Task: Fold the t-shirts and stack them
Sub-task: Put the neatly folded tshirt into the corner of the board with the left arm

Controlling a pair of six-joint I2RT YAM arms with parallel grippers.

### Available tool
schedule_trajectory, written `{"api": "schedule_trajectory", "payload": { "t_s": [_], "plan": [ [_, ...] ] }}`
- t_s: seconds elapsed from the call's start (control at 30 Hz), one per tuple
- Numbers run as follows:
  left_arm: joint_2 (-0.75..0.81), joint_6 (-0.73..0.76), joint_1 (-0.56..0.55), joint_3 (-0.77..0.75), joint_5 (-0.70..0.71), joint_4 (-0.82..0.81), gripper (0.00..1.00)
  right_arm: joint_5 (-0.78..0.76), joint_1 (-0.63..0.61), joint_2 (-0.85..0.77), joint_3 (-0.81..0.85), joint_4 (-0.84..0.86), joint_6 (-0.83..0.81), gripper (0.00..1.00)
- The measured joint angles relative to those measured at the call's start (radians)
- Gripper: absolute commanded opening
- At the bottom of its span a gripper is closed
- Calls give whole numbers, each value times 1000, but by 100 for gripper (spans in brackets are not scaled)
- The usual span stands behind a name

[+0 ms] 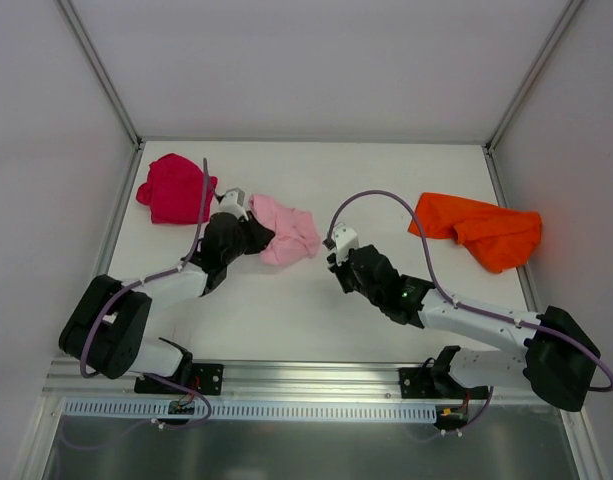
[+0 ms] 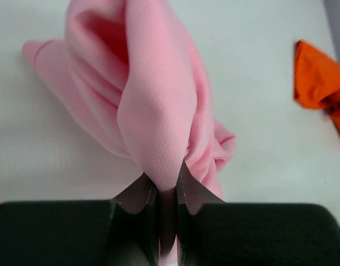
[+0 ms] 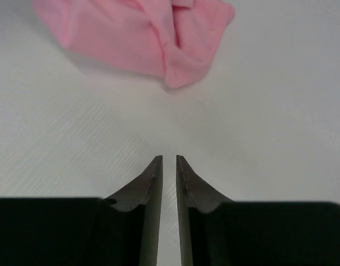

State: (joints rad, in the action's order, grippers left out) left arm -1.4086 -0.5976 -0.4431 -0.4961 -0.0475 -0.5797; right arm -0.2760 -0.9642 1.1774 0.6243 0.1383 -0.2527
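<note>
The orange t-shirt (image 1: 481, 230), the broadest heap, lies crumpled on the white counter (image 1: 306, 300) by the right edge, towards the far corner. The red t-shirt (image 1: 174, 189) is bunched near the far left corner. The pink t-shirt (image 1: 289, 230) (smaller, rumpled) sits left of the middle. The left gripper (image 1: 254, 232) has its jaws clamped on a fold of it. The right gripper (image 1: 334, 250) hovers just beside it, jaws nearly together, holding nothing.

On the white counter (image 1: 316, 180), crumpled crimson cloth t-shirt (image 1: 174, 188) lies rear left; crumpled pink cloth t-shirt (image 1: 291, 232) near its right; crumpled orange cloth t-shirt (image 1: 483, 231) far right.
</note>
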Motion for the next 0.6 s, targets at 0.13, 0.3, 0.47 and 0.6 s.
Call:
{"api": "schedule_trajectory", "payload": {
  "t_s": [0.13,0.3,0.47,0.6],
  "plan": [
    [40,55,0,-179,43,126,0,11,-2,0,-11,18,4,18],
    [6,124,0,-406,149,277,0,15,-13,0,-39,41,6,18],
    [-57,201,1,-534,222,389,0,19,-16,-3,-68,59,6,18],
    [-116,253,27,-627,247,491,0,21,-16,-10,-81,62,6,18]
  ]
}}
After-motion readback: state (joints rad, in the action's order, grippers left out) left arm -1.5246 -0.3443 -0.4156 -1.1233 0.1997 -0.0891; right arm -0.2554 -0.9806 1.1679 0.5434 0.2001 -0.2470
